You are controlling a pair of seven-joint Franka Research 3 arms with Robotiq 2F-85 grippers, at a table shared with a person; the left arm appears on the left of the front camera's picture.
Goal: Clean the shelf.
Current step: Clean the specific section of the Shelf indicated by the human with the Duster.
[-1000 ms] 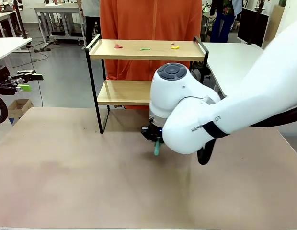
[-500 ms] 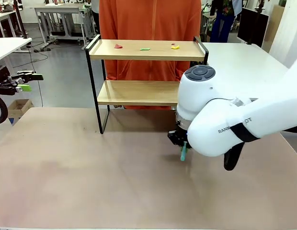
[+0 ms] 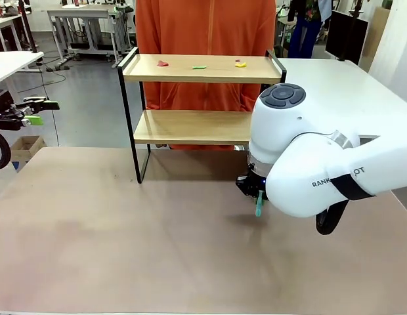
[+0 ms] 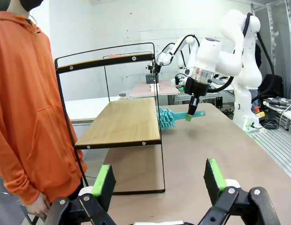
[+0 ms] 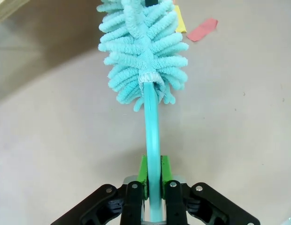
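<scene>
The shelf (image 3: 200, 69) stands at the table's far side, a small rack of two wooden boards in a black frame. Red (image 3: 162, 63), green (image 3: 199, 67) and yellow (image 3: 239, 63) scraps lie on its top board. My right gripper (image 3: 255, 188) hangs low over the table by the shelf's right end, shut on the handle of a teal duster (image 5: 152, 136). The fluffy duster head (image 4: 166, 118) sits beside the end of the lower board (image 4: 119, 123). My left gripper (image 4: 159, 178) is open, off to the far left (image 3: 41, 111), and holds nothing.
A person in an orange hoodie (image 3: 207, 26) stands right behind the shelf. A red scrap (image 5: 202, 29) and a yellow scrap (image 5: 179, 21) lie on the brown table (image 3: 125, 249) beyond the duster head. A white table (image 3: 321, 79) adjoins at the right.
My right arm has swung to the right with the duster, from in front of the shelf's middle to its right end. The left gripper has stayed still.
</scene>
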